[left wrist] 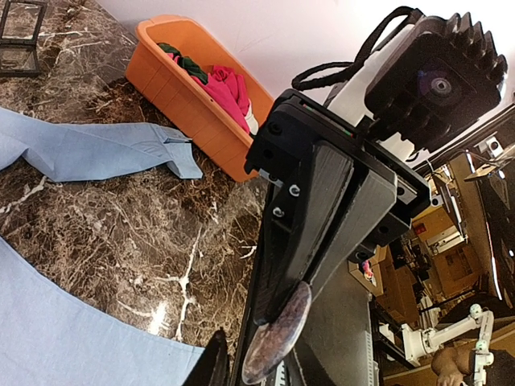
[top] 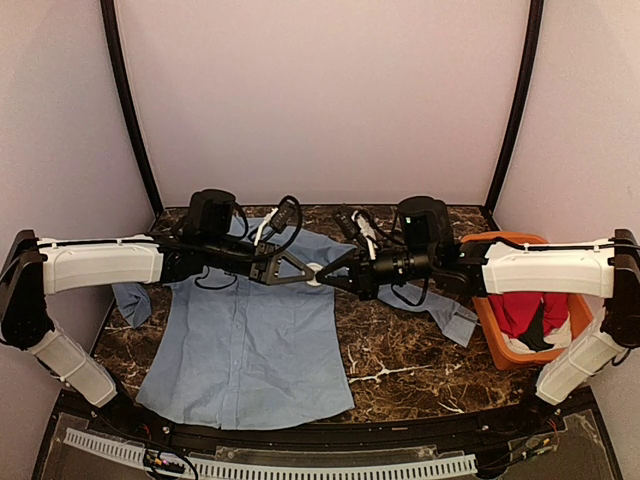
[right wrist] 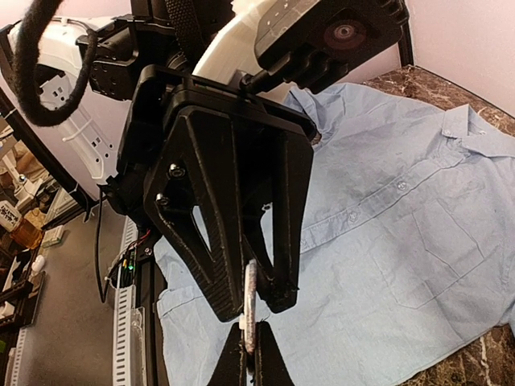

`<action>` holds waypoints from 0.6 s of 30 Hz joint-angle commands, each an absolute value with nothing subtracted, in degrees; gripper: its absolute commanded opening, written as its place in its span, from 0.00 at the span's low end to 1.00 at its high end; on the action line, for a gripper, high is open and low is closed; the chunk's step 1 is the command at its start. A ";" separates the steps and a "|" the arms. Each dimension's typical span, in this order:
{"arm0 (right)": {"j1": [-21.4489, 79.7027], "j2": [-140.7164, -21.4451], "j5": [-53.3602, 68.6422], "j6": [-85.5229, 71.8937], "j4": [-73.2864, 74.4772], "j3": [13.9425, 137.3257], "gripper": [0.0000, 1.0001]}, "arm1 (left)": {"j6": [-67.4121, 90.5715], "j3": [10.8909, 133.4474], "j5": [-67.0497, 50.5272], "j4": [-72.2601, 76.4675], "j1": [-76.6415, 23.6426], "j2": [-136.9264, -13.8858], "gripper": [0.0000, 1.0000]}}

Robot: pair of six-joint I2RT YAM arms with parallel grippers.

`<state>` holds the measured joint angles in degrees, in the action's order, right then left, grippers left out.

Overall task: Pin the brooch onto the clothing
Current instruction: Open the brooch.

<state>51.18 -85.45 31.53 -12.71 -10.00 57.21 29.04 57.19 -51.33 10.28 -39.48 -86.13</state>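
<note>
Right gripper (top: 328, 273) pinches brooch (left wrist: 278, 336), seemingly above shirt (top: 250, 340).

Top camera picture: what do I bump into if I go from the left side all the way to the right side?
Left arm → light blue shirt → orange bin holding a red garment → right arm.

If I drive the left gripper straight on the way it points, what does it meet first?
The brooch, pinched by the right gripper, directly ahead of the left gripper; likely the right fingers next.
</note>
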 commanded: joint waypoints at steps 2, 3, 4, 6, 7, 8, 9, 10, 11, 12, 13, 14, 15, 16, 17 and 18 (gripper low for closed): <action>51.07 -84.36 32.03 -13.03 -11.91 57.74 0.00 | 28.54 57.25 -51.36 9.26 -39.26 -85.85 0.20; 51.09 -84.37 31.92 -12.98 -11.78 57.81 0.00 | 28.46 57.66 -51.12 8.62 -39.23 -85.99 0.18; 51.07 -84.45 31.83 -12.91 -11.71 57.93 0.00 | 28.30 57.79 -51.00 8.35 -39.27 -86.25 0.17; 51.08 -84.53 31.61 -12.69 -11.54 58.06 0.00 | 28.00 58.28 -50.74 7.52 -39.34 -86.60 0.15; 51.07 -84.55 31.48 -12.64 -11.40 58.12 0.00 | 27.80 58.60 -50.32 6.62 -39.36 -86.72 0.13; 51.06 -84.55 31.28 -12.58 -11.30 58.23 0.00 | 27.10 58.88 -50.12 5.99 -39.37 -86.92 0.12; 51.06 -84.63 31.15 -12.45 -11.15 58.39 0.00 | 26.78 59.41 -49.55 4.60 -39.37 -87.10 0.09; 51.06 -84.68 31.01 -12.43 -10.96 58.45 0.00 | 26.18 59.83 -49.04 4.01 -39.37 -87.23 0.08; 51.06 -84.69 30.88 -12.40 -10.84 58.54 0.00 | 25.79 60.11 -48.73 2.63 -39.33 -87.44 0.05; 51.06 -84.72 30.78 -12.33 -10.75 58.67 0.00 | 25.01 60.58 -48.02 1.89 -39.41 -87.49 0.04; 51.06 -84.79 30.75 -12.26 -10.61 58.82 0.00 | 24.59 60.83 -47.70 0.78 -39.44 -87.64 0.02; 51.06 -84.88 30.75 -12.18 -10.50 58.94 0.00 | 24.03 61.20 -47.37 0.57 -39.57 -87.68 0.01; 51.08 -85.02 30.83 -12.11 -10.40 59.10 0.00 | 23.93 61.32 -47.33 0.34 -39.66 -87.81 0.01; 51.10 -85.11 30.93 -12.13 -10.33 59.25 0.00 | 23.78 61.45 -47.25 0.35 -39.70 -87.85 0.01; 51.11 -85.24 30.94 -12.05 -10.22 59.38 0.00 | 23.71 61.53 -47.22 0.35 -39.78 -88.01 0.01; 51.11 -85.45 30.94 -12.05 -10.13 59.55 0.00 | 23.59 61.70 -47.18 -0.86 -39.80 -88.13 0.01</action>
